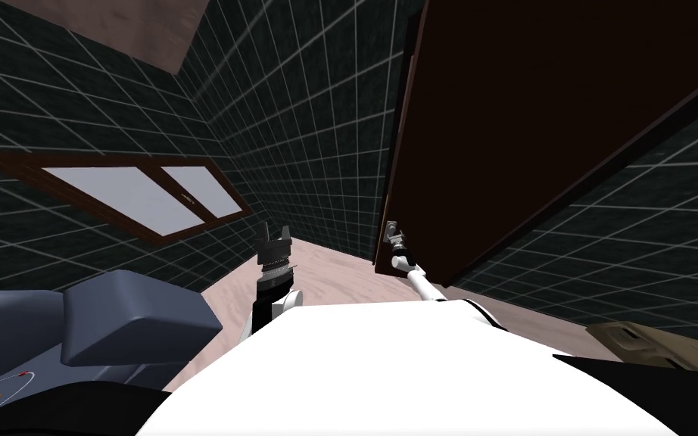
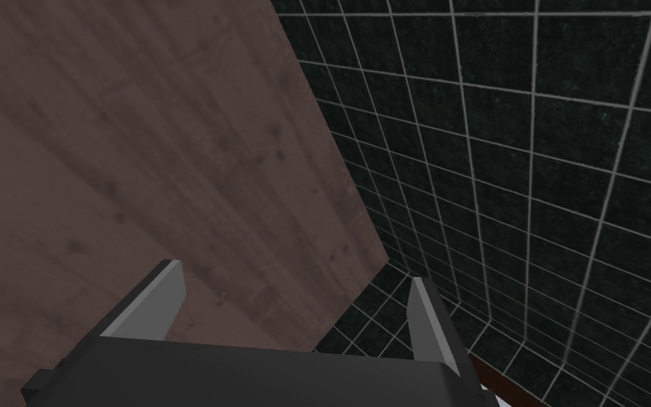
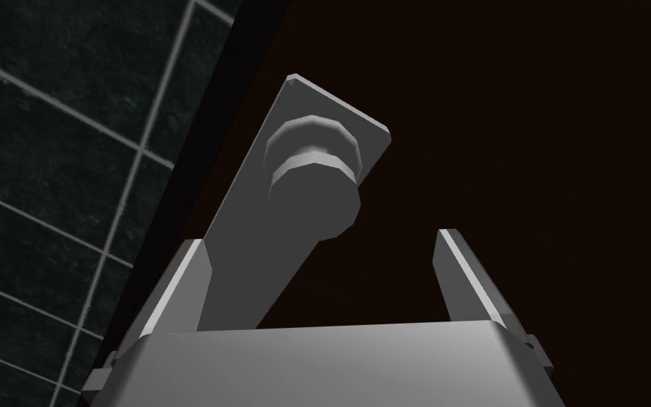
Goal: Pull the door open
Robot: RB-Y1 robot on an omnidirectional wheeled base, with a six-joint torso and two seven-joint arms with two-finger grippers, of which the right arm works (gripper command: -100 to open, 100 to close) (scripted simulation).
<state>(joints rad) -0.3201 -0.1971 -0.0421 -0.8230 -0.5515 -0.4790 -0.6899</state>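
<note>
At the dark door [image 1: 537,113], the right gripper [image 3: 322,239] stands spread around the grey handle [image 3: 310,177], not yet pinching it. Gripping and pulling remain; whether the door is already ajar, I can hardly tell. Left of the door, the left gripper [image 2: 296,272] hangs spread, empty.

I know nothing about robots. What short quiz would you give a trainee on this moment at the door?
1. True or false: the right gripper has shut on the door handle.
2. Which gripper is at the dark brown door? A) left B) right C) both
3. Fill in: the left gripper holds its fingers ____.
Key: 1 false, its fingers stand open around the handle; 2 B; 3 open.
</note>
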